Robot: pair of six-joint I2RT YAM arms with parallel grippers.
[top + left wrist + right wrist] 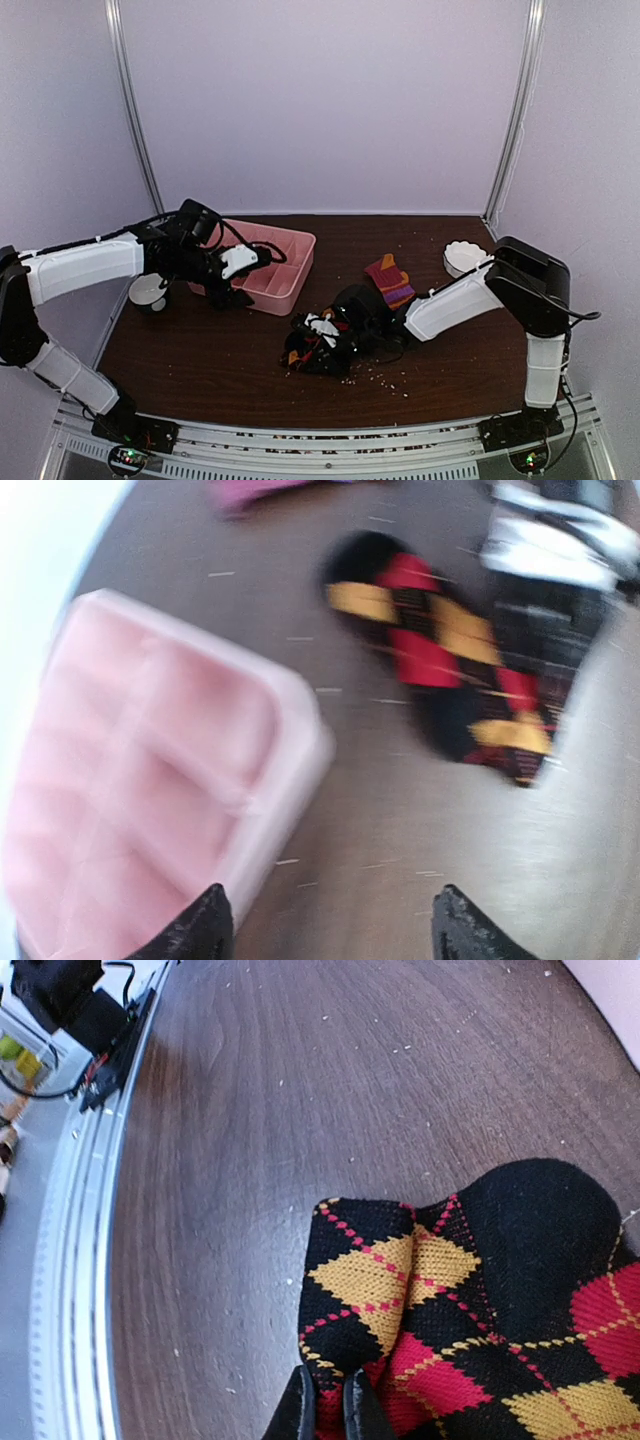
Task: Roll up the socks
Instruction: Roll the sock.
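Observation:
A black sock with yellow and red diamonds (480,1320) lies bunched on the brown table, also seen near the front middle (312,355) and blurred in the left wrist view (440,650). My right gripper (330,1412) is shut on a fold of its edge, down at the table (318,340). A second sock, striped purple, orange and dark red (390,280), lies apart behind it. My left gripper (335,930) stands open above bare table beside the pink tray (150,770), holding nothing; from above it hovers at the tray's front left corner (238,268).
The pink tray (298,262) sits at the back left. A white scalloped bowl (464,257) stands at the back right and a small dark-and-white cup (148,291) at the left edge. Pale crumbs dot the table front (385,378).

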